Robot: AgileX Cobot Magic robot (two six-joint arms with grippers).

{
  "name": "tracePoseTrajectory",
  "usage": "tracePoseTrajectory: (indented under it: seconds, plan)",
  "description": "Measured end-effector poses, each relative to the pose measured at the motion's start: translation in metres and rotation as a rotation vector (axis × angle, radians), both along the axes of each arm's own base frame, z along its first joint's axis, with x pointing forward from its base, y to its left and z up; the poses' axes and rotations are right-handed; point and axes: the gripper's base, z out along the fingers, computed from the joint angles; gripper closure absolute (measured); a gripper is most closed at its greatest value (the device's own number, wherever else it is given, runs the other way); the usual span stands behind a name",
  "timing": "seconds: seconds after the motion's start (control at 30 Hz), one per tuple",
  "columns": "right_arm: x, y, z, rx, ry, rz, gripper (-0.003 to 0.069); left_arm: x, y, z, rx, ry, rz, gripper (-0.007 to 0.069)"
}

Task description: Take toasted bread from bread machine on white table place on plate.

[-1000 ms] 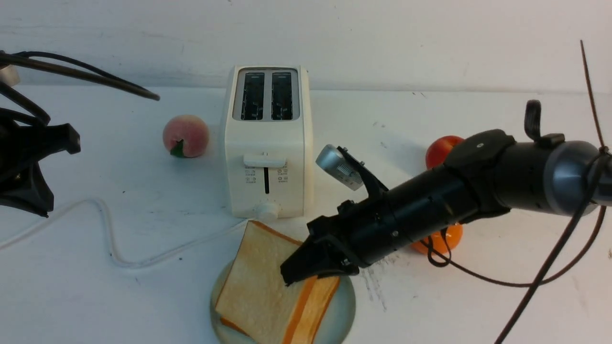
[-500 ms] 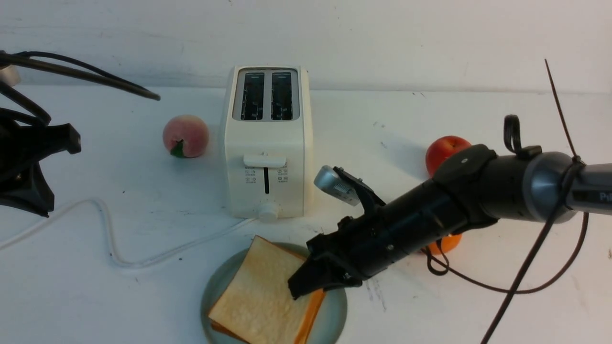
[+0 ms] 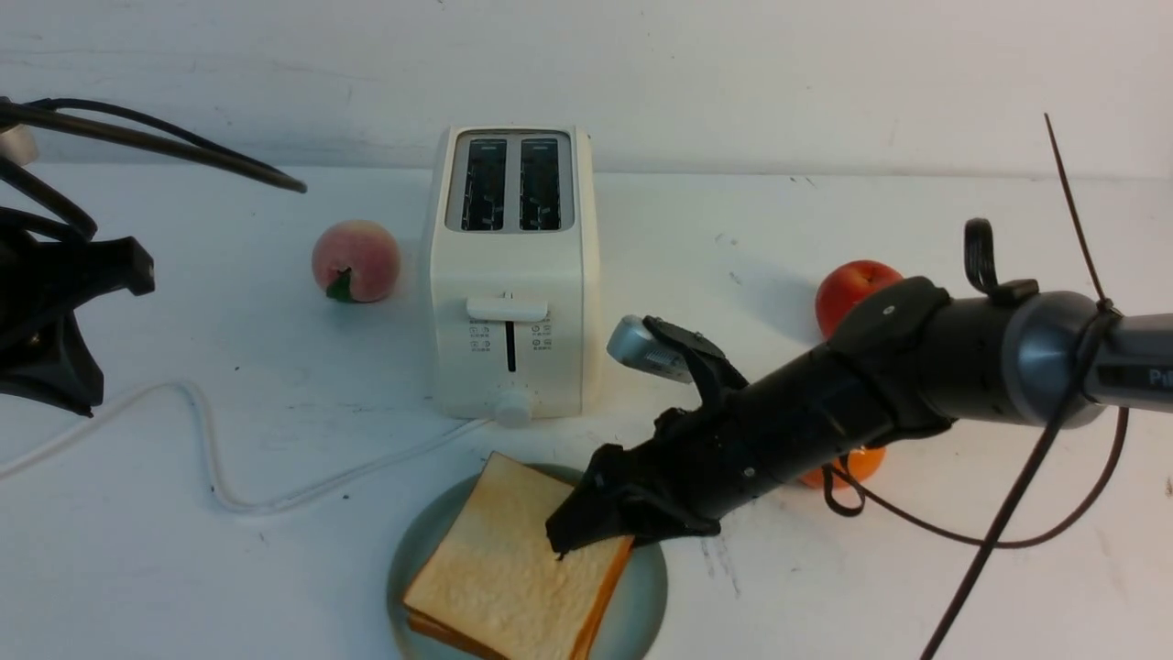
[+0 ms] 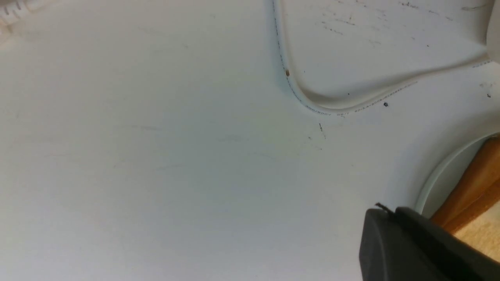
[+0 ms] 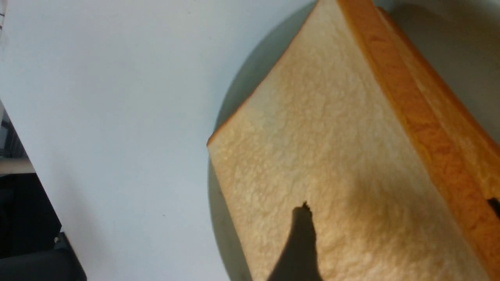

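At the near edge of the white table (image 3: 183, 568), the plate (image 3: 646, 587) carries both slices of toasted bread (image 3: 509, 568), stacked flat one on the other. Over their right corner hangs the right gripper (image 3: 577, 532) — in its wrist view the fingers (image 5: 299, 249) stand well apart, one tip above the top slice, nothing pinched. Off to the left, the left gripper (image 4: 390, 238) hangs over bare table, its claw pressed together. A white cord (image 3: 211, 458) snakes back to the bread machine (image 3: 510, 275), which stands just behind the plate. Farther out, a peach (image 3: 356, 259) lies to its left — a red apple (image 3: 852, 280) and an orange (image 3: 848, 467) to its right, partly behind the right arm.
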Motion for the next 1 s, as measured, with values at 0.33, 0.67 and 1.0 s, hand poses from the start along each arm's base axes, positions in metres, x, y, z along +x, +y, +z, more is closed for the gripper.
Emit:
tracePoseTrajectory:
  seconds: [0.33, 0.67, 1.0]
  plan:
    - [0.005, -0.004, -0.003, -0.059, -0.061, -0.012, 0.002, 0.0, 0.0, 0.0, 0.0, 0.002, 0.0, 0.0621]
    - [0.025, -0.001, 0.02, -0.102, -0.223, 0.01, 0.0044, 0.0, 0.0, 0.0, 0.0, 0.002, 0.0, 0.0621]
    - [0.028, -0.013, 0.104, -0.272, -0.397, 0.087, 0.0167, 0.0, 0.0, 0.0, 0.0, 0.003, 0.0, 0.0621]
